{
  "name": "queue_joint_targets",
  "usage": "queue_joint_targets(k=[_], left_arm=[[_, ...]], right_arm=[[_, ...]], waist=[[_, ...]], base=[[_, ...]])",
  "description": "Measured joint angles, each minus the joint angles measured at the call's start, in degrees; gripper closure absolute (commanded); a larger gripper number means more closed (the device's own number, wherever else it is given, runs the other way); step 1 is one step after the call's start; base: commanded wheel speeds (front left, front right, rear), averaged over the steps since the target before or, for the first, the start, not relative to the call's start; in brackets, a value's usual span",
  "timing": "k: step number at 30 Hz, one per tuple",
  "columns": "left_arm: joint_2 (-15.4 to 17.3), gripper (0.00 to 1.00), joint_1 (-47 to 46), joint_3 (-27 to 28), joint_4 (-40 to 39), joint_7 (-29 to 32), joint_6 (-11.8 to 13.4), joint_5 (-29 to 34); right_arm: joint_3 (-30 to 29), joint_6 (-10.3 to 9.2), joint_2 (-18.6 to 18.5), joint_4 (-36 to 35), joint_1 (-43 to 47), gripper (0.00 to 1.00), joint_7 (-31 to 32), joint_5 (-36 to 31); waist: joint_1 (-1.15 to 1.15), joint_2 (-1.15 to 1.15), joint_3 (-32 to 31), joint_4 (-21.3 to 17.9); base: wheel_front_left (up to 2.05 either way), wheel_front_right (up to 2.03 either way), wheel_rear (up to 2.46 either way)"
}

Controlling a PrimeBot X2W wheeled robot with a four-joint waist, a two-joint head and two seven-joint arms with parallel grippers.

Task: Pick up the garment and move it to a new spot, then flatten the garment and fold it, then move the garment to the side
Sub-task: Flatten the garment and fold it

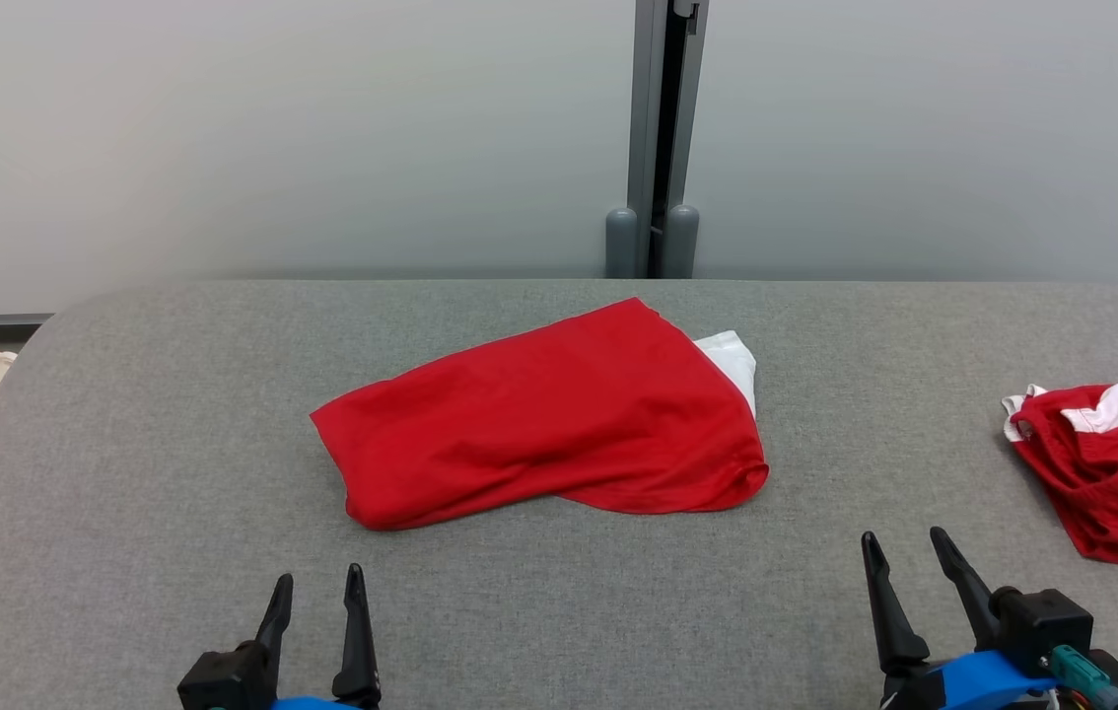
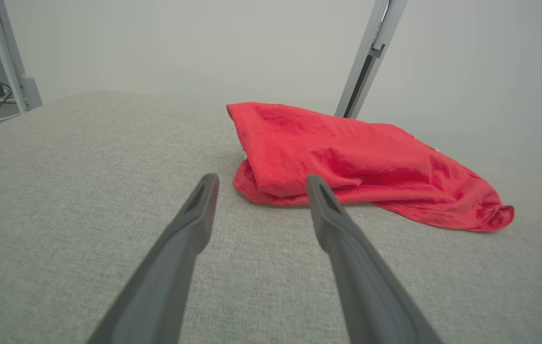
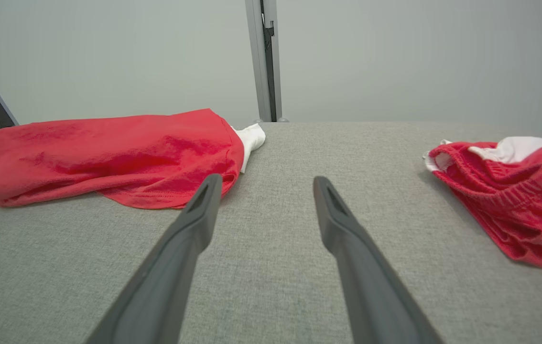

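On the grey fabric surface (image 1: 125, 444), about midway between our two arms, lies the soft red cloth garment (image 1: 539, 414), doubled over loosely, with a white panel (image 1: 732, 360) peeking out at its far right end. We hold the left tool (image 1: 318, 577) and the right tool (image 1: 904, 537) low at the near edge. Each is spread wide with nothing in it, well clear of the cloth, likely so that both can reach in together, one to each end. The left tool points at the garment's rounded near-left corner, and the right tool points just past its hemmed right end (that loose hem looks the easier edge to pinch). A second, bunched red-and-white garment (image 1: 1101, 463) sits well apart at the far right, which we judge keeps it out of the working area.
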Motion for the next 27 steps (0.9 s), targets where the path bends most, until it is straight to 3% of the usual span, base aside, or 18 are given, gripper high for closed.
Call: queue_joint_targets(k=[12, 18, 27], left_arm=[[-0.07, 0.0, 0.0, 0.29, -0.02, 0.0, -0.07, 0.33], [-0.05, 0.0, -0.5, 0.3, -0.26, 0.0, -0.09, 0.63], [-0.43, 0.0, -4.14, -0.99, -0.85, 0.0, -0.34, 1.01]], right_arm=[[-0.4, 0.0, 0.0, 1.44, -0.48, 0.0, 0.0, -0.82], [-1.63, 0.0, -0.01, 2.56, -5.69, 0.0, 0.69, -2.99], [-4.99, 0.0, 0.0, 9.31, -19.96, 0.0, 10.28, -9.7]], waist=[[0.0, 0.0, 0.68, 0.66], [0.01, 0.0, 2.59, 1.35], [0.01, 0.0, 8.48, 4.78]], base=[[0.0, 0.0, 0.0], [0.0, 0.0, 0.0], [0.0, 0.0, 0.0]])
